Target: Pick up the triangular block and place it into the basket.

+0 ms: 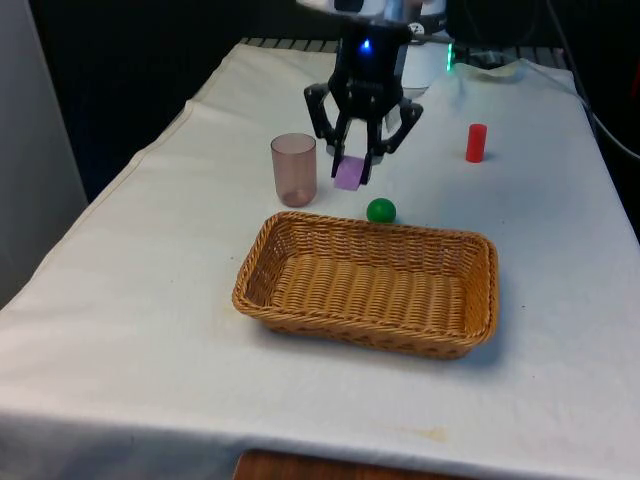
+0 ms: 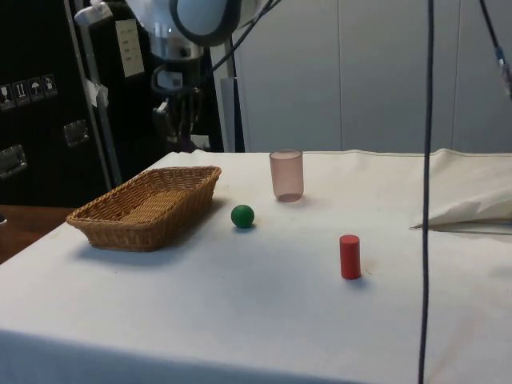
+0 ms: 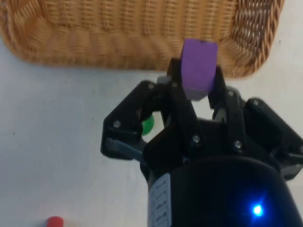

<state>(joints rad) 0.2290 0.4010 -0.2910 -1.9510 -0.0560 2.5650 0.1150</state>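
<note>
Because the gripper clamps the purple block only by its upper part, held in the air behind the basket and above the green ball, a jolt could tilt it loose. Releasing too soon would drop it onto the cloth short of the far rim, and the pink cup stands just beside the path. The block looks smooth and matte violet; its triangular profile is hard to confirm, perhaps a wedge.

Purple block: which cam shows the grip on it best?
Wrist view: the purple block sits pinched in the gripper, basket beyond. Front view shows it held above the table, smaller. In the side view I can't make it out.
</note>
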